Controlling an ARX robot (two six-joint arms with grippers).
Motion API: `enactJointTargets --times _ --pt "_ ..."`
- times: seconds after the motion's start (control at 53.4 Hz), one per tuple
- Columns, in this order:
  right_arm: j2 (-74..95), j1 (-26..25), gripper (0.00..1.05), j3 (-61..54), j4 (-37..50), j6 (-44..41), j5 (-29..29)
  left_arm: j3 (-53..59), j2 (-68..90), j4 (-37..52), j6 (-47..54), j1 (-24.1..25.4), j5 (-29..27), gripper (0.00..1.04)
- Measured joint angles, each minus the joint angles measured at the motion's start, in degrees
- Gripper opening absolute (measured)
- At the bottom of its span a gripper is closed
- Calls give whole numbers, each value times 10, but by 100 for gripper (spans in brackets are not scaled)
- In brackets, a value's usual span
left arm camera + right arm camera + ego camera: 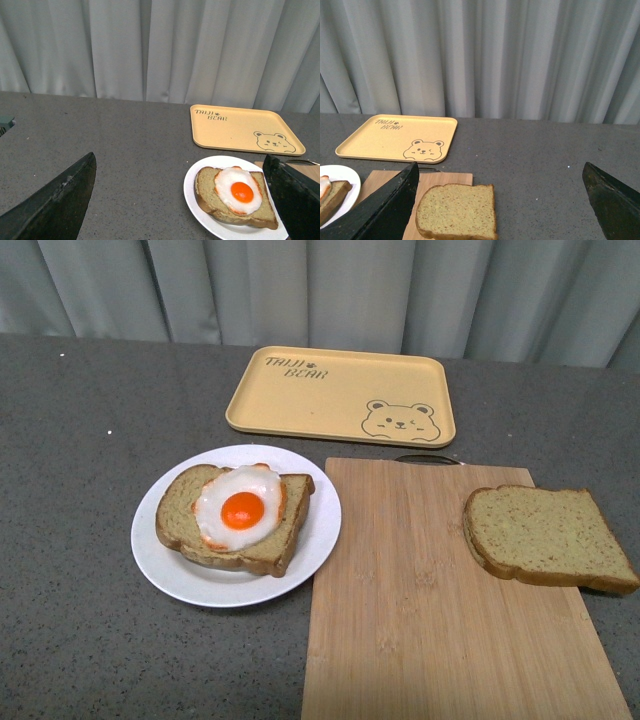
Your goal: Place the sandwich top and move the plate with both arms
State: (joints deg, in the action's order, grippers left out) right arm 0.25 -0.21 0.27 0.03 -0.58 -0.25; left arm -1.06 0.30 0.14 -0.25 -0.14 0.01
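The sandwich top (548,536), a plain brown bread slice, lies on the right end of a wooden cutting board (430,620); it also shows in the right wrist view (456,212). The white plate (160,570) sits left of the board and holds a bread slice bearing a fried egg (240,510); the left wrist view shows the plate (192,187) too. Neither arm shows in the front view. My left gripper (180,200) is open and empty, above the table left of the plate. My right gripper (500,200) is open and empty, just right of the sandwich top.
A yellow tray with a bear drawing (330,390) lies behind the plate and board, also seen in the left wrist view (235,125) and the right wrist view (385,137). The grey table (70,440) ends at a grey curtain (320,285).
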Motion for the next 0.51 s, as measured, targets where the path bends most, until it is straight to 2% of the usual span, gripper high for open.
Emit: enactJointTargets --times 0.431,0.506 --pt "0 1 95 0 0 -2 4 0 0 0 0 0 0 98" --pt "39 37 95 10 -8 -42 135 0 0 0 0 0 0 98"
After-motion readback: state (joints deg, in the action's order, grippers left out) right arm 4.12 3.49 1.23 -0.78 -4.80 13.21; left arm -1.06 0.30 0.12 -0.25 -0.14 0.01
